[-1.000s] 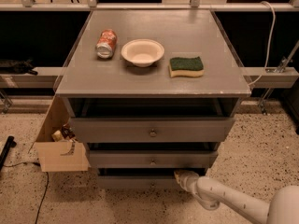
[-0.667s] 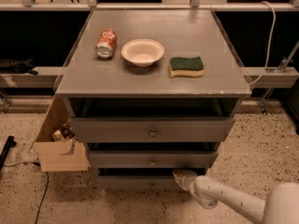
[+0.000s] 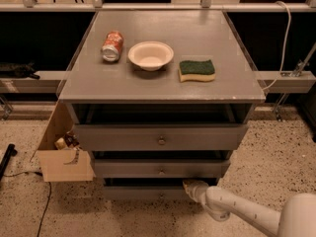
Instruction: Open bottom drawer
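Observation:
The bottom drawer (image 3: 143, 192) is the lowest and narrowest grey front of the cabinet, just above the floor. A dark gap runs along its top edge. My gripper (image 3: 189, 185) is the pale end of the white arm (image 3: 237, 210) that reaches in from the lower right. It sits against the right end of the bottom drawer's front, at its top edge, below the middle drawer (image 3: 161, 169). The gripper's tip lies partly in shadow under that drawer.
The top drawer (image 3: 161, 138) has a round knob. On the grey cabinet top (image 3: 232, 78) lie a red can (image 3: 112, 46), a white bowl (image 3: 150, 55) and a green sponge (image 3: 197, 69). An open cardboard box (image 3: 63, 157) stands on the speckled floor at the left, with a cable nearby.
The gripper has crept slightly left along the bottom drawer's right end. The drawers and the things on top have not visibly moved.

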`<state>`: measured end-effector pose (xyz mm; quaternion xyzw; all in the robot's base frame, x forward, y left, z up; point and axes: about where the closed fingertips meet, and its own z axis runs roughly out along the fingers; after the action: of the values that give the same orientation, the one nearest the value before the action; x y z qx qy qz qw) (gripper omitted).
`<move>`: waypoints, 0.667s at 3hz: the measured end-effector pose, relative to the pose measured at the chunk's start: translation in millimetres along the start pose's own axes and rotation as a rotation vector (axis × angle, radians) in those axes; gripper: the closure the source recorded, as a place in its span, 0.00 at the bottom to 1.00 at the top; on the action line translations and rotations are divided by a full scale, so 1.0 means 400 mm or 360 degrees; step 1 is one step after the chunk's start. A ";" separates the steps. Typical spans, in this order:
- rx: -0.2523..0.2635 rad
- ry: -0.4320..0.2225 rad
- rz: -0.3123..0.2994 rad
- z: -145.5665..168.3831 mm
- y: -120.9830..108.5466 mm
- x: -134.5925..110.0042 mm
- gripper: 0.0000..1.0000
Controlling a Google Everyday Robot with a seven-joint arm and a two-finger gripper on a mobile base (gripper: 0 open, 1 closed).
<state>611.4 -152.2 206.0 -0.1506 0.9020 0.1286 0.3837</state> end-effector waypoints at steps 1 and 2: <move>-0.0019 0.0010 -0.0020 -0.029 -0.011 0.004 0.77; -0.0083 0.0040 -0.0061 -0.110 -0.030 0.011 0.75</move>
<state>584.1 -179.2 230.7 -0.1793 0.9000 0.1427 0.3708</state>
